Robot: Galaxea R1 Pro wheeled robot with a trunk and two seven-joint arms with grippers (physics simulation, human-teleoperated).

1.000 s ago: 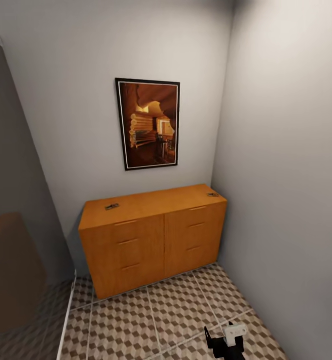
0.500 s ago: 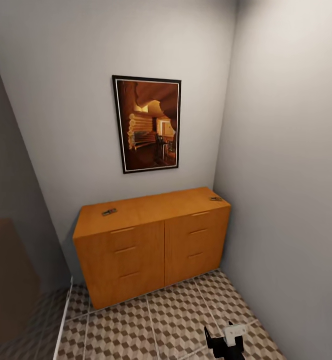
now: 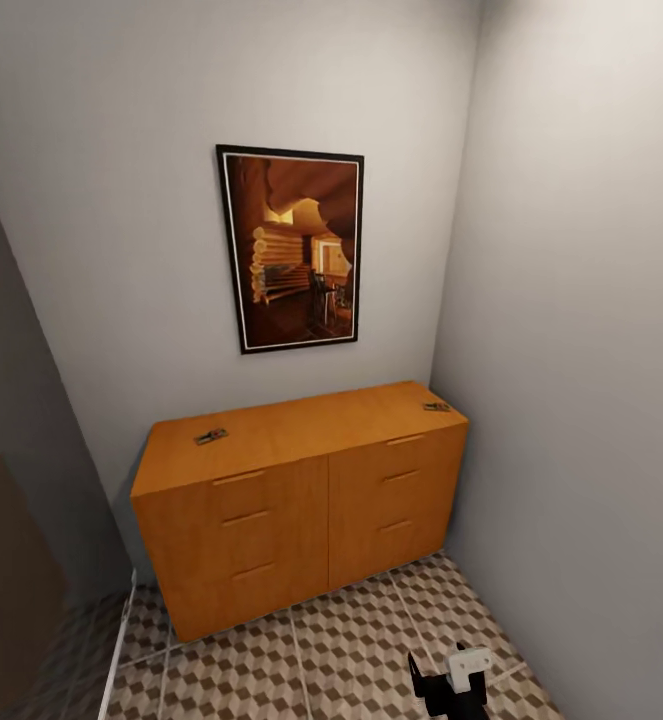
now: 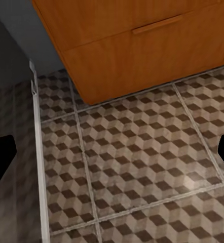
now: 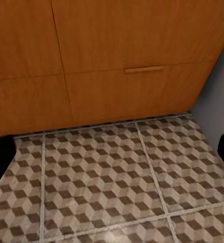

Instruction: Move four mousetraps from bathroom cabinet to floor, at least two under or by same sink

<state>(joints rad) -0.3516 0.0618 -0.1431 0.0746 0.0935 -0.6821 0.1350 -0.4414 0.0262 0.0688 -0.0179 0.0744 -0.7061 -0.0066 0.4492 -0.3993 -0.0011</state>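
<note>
Two mousetraps (image 3: 211,436) (image 3: 436,407) are being shown in the head view, lying well apart on top of the cabinet (image 3: 301,500), beneath a framed picture (image 3: 291,248). Closed drawer fronts and tiled floor (image 4: 137,162) are being shown by both wrist views. Both grippers, left (image 4: 112,152) and right (image 5: 112,152), are being held open, grasping nothing.

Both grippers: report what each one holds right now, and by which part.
Nothing is held. In each wrist view the fingertips stand wide apart over the bathroom floor. Two mousetraps lie untouched on the cabinet.
</note>
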